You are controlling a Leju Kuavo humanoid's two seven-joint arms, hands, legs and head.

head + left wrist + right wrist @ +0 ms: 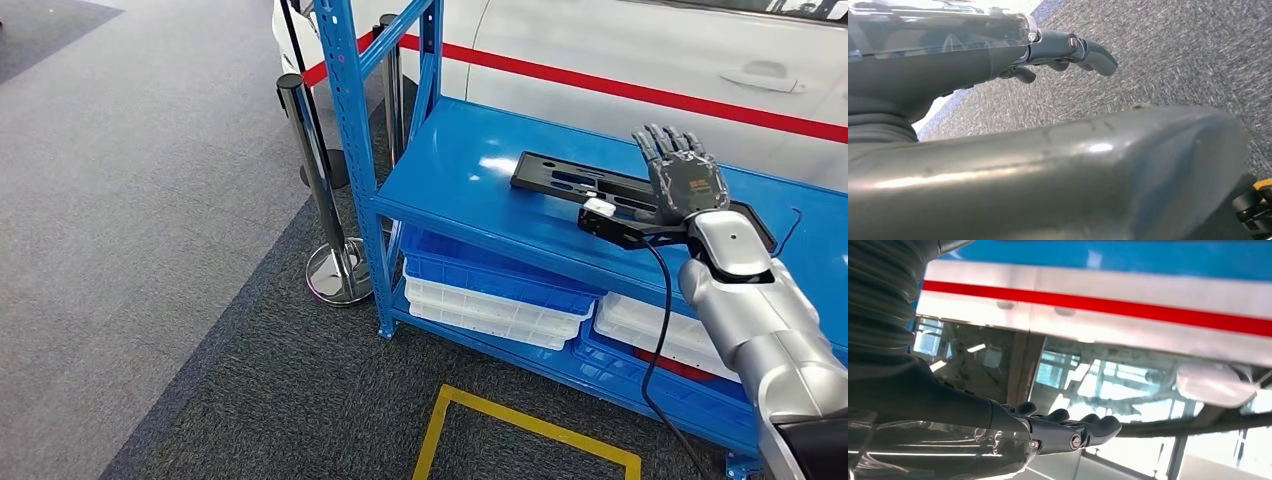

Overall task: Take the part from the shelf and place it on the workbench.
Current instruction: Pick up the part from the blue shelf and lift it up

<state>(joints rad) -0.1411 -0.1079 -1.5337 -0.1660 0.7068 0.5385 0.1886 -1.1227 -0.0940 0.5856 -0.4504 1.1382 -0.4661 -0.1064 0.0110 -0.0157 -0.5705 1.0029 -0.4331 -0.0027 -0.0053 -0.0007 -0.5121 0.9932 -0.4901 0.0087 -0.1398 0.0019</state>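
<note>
Judging by its flat, rigid look, the part [590, 185] is best gripped at an edge; right hand [683, 180] fingers [662, 143] are spread wide, empty.

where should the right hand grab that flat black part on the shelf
Probably at its near long edge, from above: the black part lies flat on the blue shelf, long and thin, with slots along it. The right hand hovers open over its right end.
</note>
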